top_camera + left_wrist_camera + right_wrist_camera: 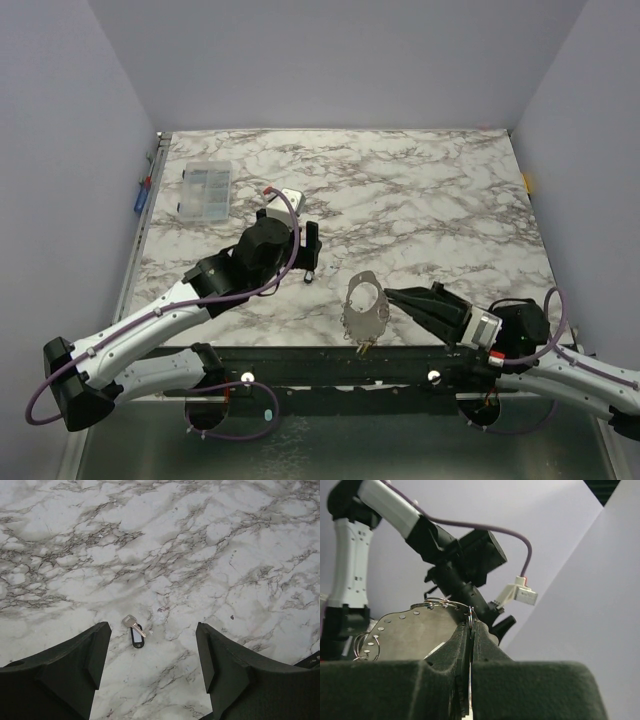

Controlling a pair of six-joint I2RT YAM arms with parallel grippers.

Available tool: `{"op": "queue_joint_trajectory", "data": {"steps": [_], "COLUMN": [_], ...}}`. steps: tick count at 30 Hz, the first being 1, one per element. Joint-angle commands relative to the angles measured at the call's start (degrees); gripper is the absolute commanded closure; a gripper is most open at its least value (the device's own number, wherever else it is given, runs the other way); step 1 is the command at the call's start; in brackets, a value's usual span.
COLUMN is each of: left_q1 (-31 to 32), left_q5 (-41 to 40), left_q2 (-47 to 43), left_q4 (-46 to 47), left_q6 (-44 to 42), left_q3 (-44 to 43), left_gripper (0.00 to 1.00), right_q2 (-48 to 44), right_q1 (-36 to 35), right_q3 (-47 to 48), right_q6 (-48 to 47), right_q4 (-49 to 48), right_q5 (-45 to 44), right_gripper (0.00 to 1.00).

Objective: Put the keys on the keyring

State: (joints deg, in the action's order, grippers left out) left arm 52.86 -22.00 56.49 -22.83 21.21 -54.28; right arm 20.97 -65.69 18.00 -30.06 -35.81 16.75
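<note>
Left of the keyring (pixel 360 322), which the right gripper (pixel 471 630) pinches in closed jaws, one key (pixel 134 630) lies on the surface (pixel 200 555) well below the wide jaws of the left gripper (pixel 152 635). Picking up seems the step in hand; next, lower squarely and close.

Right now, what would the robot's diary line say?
left gripper: open, above key | key: lying on table | right gripper: shut on keyring
</note>
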Motion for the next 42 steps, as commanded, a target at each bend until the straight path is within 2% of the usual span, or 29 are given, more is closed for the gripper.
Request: {"op": "queue_joint_trajectory", "data": {"steps": [1,5,12,18,23,29,30,36,40,42], "left_q1": [-0.68,-1.1,-1.6,-2.06,-3.57,-4.63,-4.66,-4.87,-4.95,-4.95], "left_q5": [1.75,0.84,-0.69,-1.61,-1.37,-2.41,-2.23,-3.38,-2.36,-2.06], "left_q2": [-0.06,-0.15,0.43,0.2,-2.65,-11.17,-12.76,-14.33,-14.27,-14.96], "left_q4": [1.26,1.14,1.25,1.22,1.08,0.48,0.49,-1.53,-1.28,-0.76], "left_q6": [1.29,3.1,6.24,6.92,5.88,1.3,0.41,0.92,2.33,1.94], "left_q3": [2.18,4.36,7.95,10.37,11.48,12.61,12.66,13.24,13.41,13.07], "left_gripper": [0.25,0.27,0.28,0.28,0.28,0.28,0.28,0.28,0.28,0.28], "right_q2": [0.3,0.61,1.85,9.9,18.63,32.96,34.79,41.29,42.24,42.08], "right_q1": [-0.4,-0.4,-0.4,-0.4,1.12,14.43,15.8,17.26,17.26,17.26], "right_q3": [3.52,5.02,5.8,7.07,4.85,2.02,2.15,7.7,9.31,11.34], "right_q6": [7.44,10.17,16.79,16.32,22.55,50.69,53.81,60.06,61.47,61.5], "right_q4": [0.77,0.88,-4.31,-8.82,-28.93,-61.74,-63.36,-63.76,-63.61,-60.3], "right_q5": [7.35,10.8,15.46,11.37,7.85,9.05,8.96,19.76,24.35,29.02], "right_gripper": [0.99,0.99,0.99,0.99,0.99,0.99,0.99,0.99,0.99,0.99]}}
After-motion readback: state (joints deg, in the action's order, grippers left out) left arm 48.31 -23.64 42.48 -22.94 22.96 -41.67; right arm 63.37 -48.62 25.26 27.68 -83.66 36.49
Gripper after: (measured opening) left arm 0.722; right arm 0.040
